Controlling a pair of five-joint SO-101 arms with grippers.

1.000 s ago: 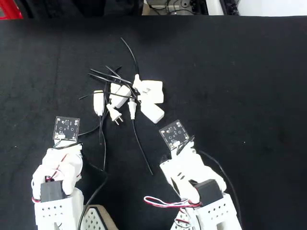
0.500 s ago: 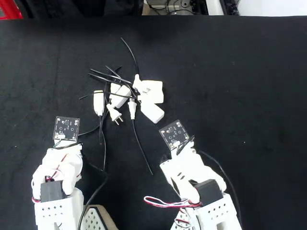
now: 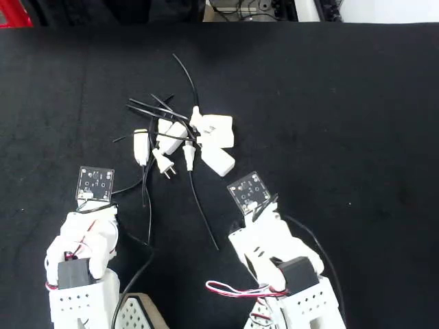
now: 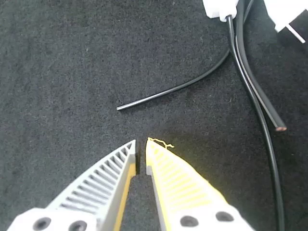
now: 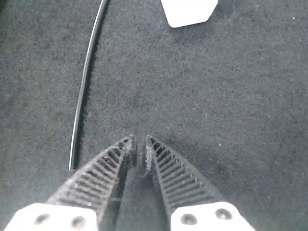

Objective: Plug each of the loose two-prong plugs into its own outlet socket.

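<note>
Several white two-prong plugs with black cords lie tangled at mid-table: one with a yellowish tip (image 3: 140, 146), one with its prongs showing (image 3: 163, 162), and another (image 3: 187, 156) beside the white outlet blocks (image 3: 218, 130) (image 3: 219, 162). The left arm (image 3: 82, 250) rests near the front edge, short of the cluster. Its gripper (image 4: 141, 142) is shut and empty over bare cloth, with a cord (image 4: 178, 86) and a plug body (image 4: 220, 7) ahead. The right arm (image 3: 271, 243) sits front centre. Its gripper (image 5: 139, 143) is shut on nothing, an outlet block (image 5: 188, 10) beyond it.
A black cloth (image 3: 343, 123) covers the whole table. A loose black cord (image 3: 202, 205) runs from the cluster toward the front between the two arms and shows as a cord (image 5: 86, 77) beside the right gripper. Wide bare cloth lies to the right and far left.
</note>
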